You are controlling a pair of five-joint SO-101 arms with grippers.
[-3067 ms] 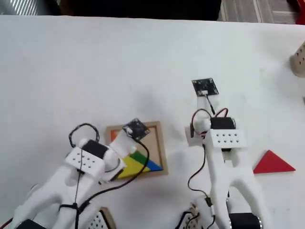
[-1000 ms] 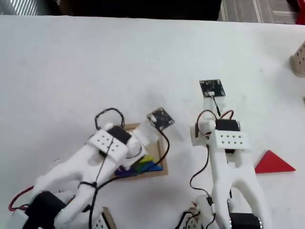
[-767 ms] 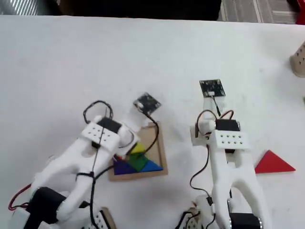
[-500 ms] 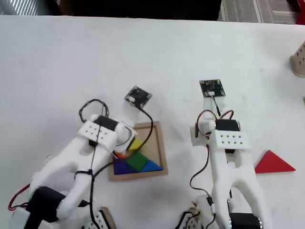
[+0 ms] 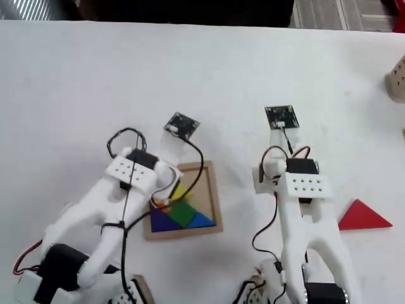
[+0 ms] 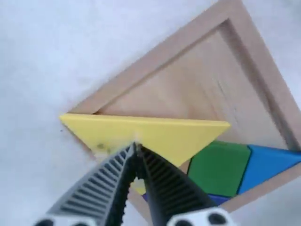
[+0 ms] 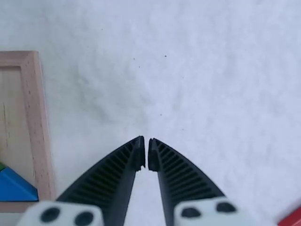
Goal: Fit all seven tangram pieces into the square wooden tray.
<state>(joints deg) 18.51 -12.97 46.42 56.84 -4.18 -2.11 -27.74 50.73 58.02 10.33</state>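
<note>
The square wooden tray (image 5: 214,190) lies in front of the left arm (image 5: 136,174). In it are a green piece (image 5: 183,214), a blue piece (image 5: 204,220) and a dark blue piece (image 5: 162,221). A yellow triangle (image 6: 155,136) lies tilted across the tray's corner, one tip over the rim (image 6: 155,59). My left gripper (image 6: 136,149) is shut, its tips resting on that triangle's face. My right gripper (image 7: 145,153) is shut over bare table beside the tray's rim (image 7: 40,117). A red triangle (image 5: 362,216) lies on the table to the right of the right arm (image 5: 302,185).
A pale perforated object (image 5: 397,79) stands at the table's right edge. A wooden corner (image 5: 142,288) shows at the front near the left arm's base. White table stretches behind both arms and between the tray and the red triangle.
The left arm swung over the tray and settled at its far left corner. The yellow triangle went from the tray's front to its far part. The right arm shifted slightly, then stayed still.
</note>
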